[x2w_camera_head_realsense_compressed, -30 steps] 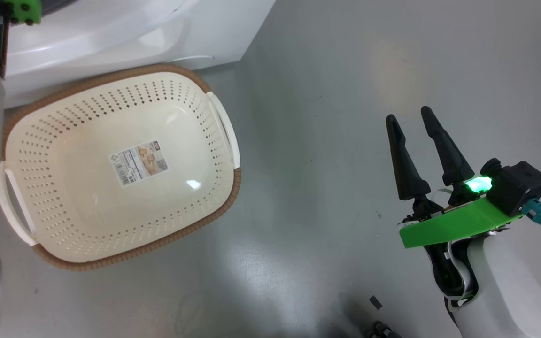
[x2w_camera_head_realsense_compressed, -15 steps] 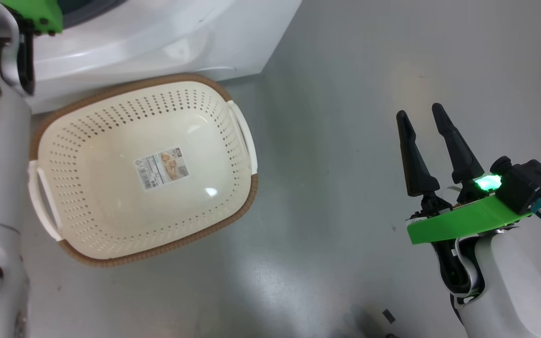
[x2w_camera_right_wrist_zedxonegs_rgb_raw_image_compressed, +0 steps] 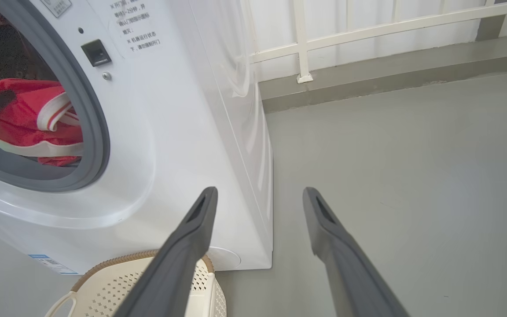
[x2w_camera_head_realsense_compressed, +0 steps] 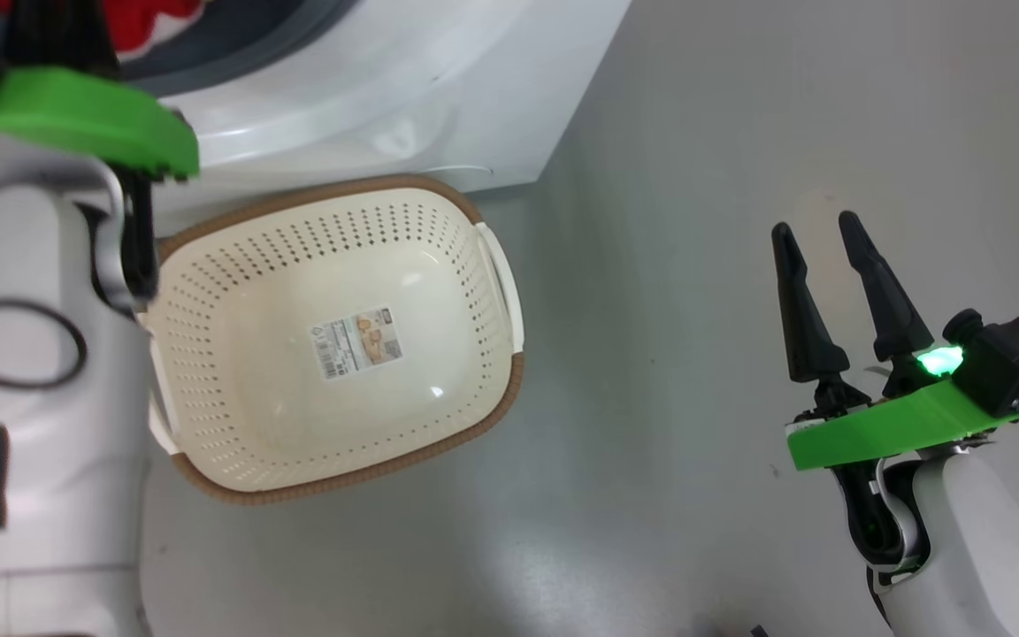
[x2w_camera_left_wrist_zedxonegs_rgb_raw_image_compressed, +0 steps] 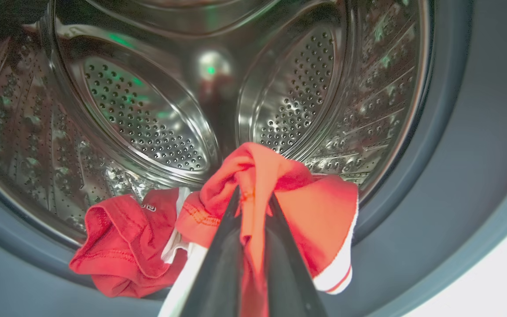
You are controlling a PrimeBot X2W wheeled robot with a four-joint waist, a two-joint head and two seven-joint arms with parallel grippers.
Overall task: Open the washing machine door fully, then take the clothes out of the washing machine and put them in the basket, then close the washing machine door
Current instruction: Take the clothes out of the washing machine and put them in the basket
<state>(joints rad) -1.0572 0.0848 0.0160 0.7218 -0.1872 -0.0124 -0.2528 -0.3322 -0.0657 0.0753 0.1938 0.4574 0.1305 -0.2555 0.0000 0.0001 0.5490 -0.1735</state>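
Note:
In the left wrist view my left gripper [x2w_camera_left_wrist_zedxonegs_rgb_raw_image_compressed: 254, 196] is shut on a fold of the red clothes [x2w_camera_left_wrist_zedxonegs_rgb_raw_image_compressed: 319, 211] at the mouth of the steel drum [x2w_camera_left_wrist_zedxonegs_rgb_raw_image_compressed: 148, 114]. More red fabric [x2w_camera_left_wrist_zedxonegs_rgb_raw_image_compressed: 121, 242] lies on the grey rubber ring. The washing machine [x2w_camera_head_realsense_compressed: 403, 80] stands behind the empty cream basket [x2w_camera_head_realsense_compressed: 244, 292] on the floor. My right gripper [x2w_camera_head_realsense_compressed: 819, 232] hangs open over bare floor, right of the basket. Its own view shows the clothes [x2w_camera_right_wrist_zedxonegs_rgb_raw_image_compressed: 20, 114] in the opening and the basket [x2w_camera_right_wrist_zedxonegs_rgb_raw_image_compressed: 117, 295] below. The washing machine door is out of view.
Grey floor [x2w_camera_head_realsense_compressed: 669, 265] spreads between the basket and my right arm. My pale left forearm [x2w_camera_head_realsense_compressed: 41, 372] covers the basket's left end. A white railing [x2w_camera_right_wrist_zedxonegs_rgb_raw_image_compressed: 368, 31] and a low kerb run behind the machine's right side.
The head camera has shifted, so basket and machine sit further right and lower, and the drum opening with red fabric has come into view. My right gripper stays open.

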